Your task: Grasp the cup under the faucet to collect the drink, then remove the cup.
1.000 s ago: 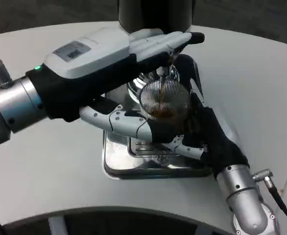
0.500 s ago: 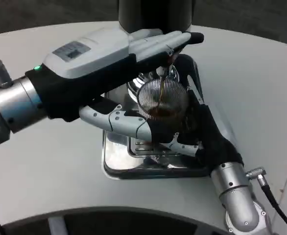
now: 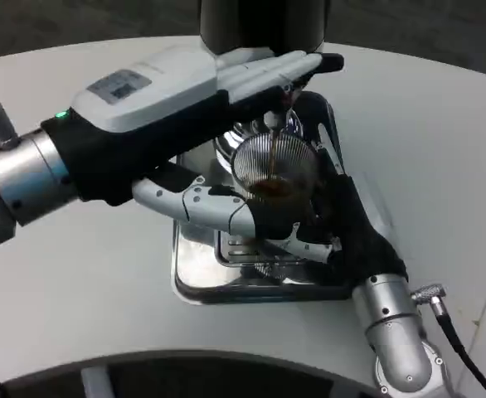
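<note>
Under the faucet (image 3: 286, 98) sits the ribbed glass cup (image 3: 274, 170), clasped by the right hand (image 3: 326, 220) over the drip tray (image 3: 195, 274) — dark drink pours in, part-filled. Left hand (image 3: 226, 87) presses the tap, fingers flat together. Removing the cup remains.

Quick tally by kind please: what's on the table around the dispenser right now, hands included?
Robot hands: 2, left hand up at the faucet, right hand holding the cup
Ribbed clear cup, dark drink inside: 1
Dark dispenser: 1
Shiny metal drip tray: 1
Total: 5
</note>
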`<state>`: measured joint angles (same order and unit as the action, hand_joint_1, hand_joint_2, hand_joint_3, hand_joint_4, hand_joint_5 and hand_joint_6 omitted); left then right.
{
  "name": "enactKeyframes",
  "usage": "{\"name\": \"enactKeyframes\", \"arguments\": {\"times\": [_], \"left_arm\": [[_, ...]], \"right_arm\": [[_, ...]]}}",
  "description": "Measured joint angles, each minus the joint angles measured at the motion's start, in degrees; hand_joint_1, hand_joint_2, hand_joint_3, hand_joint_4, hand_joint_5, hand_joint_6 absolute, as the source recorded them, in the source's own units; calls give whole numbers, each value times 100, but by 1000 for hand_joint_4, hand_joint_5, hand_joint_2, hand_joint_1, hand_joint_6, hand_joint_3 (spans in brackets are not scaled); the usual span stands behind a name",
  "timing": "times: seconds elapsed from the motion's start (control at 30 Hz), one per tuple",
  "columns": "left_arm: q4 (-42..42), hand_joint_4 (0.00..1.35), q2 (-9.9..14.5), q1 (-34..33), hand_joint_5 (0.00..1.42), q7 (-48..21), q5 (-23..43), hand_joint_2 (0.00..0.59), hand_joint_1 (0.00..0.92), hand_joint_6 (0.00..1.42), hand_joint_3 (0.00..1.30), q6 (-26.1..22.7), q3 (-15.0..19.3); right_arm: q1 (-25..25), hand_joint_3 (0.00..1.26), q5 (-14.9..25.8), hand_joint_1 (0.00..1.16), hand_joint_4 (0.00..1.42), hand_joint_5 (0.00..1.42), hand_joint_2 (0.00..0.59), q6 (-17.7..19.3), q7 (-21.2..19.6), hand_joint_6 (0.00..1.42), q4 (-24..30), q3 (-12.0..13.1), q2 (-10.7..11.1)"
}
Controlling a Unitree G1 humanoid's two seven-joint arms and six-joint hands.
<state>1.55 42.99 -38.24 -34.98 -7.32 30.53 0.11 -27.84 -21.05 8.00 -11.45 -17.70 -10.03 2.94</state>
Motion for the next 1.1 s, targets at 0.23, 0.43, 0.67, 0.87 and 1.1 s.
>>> {"name": "enactKeyframes", "arguments": {"times": [0.23, 0.43, 0.67, 0.87, 1.1], "left_arm": [[-86, 0, -158, 231, 60, 534, 42, 139, 0, 8, 0, 97, 443], [-41, 0, -202, 525, 66, 669, 222, 146, 0, 8, 0, 229, 626], [138, 0, -200, 859, 69, 680, 376, 153, 0, 8, 0, 224, 836], [243, 0, -185, 1112, 69, 680, 449, 155, 0, 9, 0, 161, 999], [353, 0, -183, 1213, 65, 680, 449, 148, 0, 0, 0, 106, 1030]], "right_arm": [[-6, 0, 68, 828, 136, 128, 179, 147, 12, 210, -58, 6, -13], [-72, 106, 120, 900, 255, 249, 197, 264, 21, 323, -198, -10, -30], [-119, 373, 116, 992, 523, 485, 214, 412, -218, 584, -363, -12, -140], [-120, 565, 105, 1109, 716, 759, 193, 520, -568, 908, -476, 18, -323], [-79, 649, 29, 1130, 813, 869, 166, 574, -915, 1098, -464, 41, -466]]}}
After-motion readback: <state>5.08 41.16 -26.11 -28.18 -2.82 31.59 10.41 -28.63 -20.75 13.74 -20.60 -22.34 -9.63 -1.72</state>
